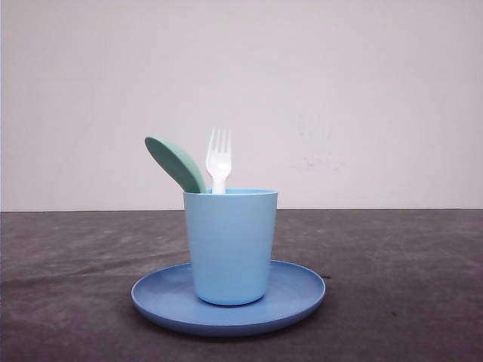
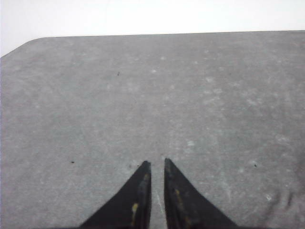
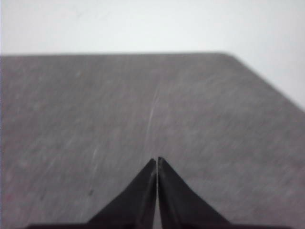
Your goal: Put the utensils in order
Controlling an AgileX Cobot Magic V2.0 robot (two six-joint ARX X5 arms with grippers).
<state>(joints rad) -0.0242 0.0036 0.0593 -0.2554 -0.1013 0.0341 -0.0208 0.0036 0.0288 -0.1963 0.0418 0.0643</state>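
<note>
— What's the setting?
— A dark grey counter [image 1: 407, 286] before a plain white wall [image 1: 362, 90]. A round blue plate [image 1: 302, 298] sits on it, a light blue cup [image 1: 230, 249] standing at its middle.
— And the utensils?
— Both stand in the cup: the mint-green spoon [image 1: 175, 163] leans out to the left, bowl up; the white fork [image 1: 219, 160] is upright beside it, tines up.
— The hands?
— The left hand [image 2: 157, 164] hangs over bare counter, fingertips a narrow slit apart, holding nothing. The right hand [image 3: 157, 160] is pressed together, empty.
</note>
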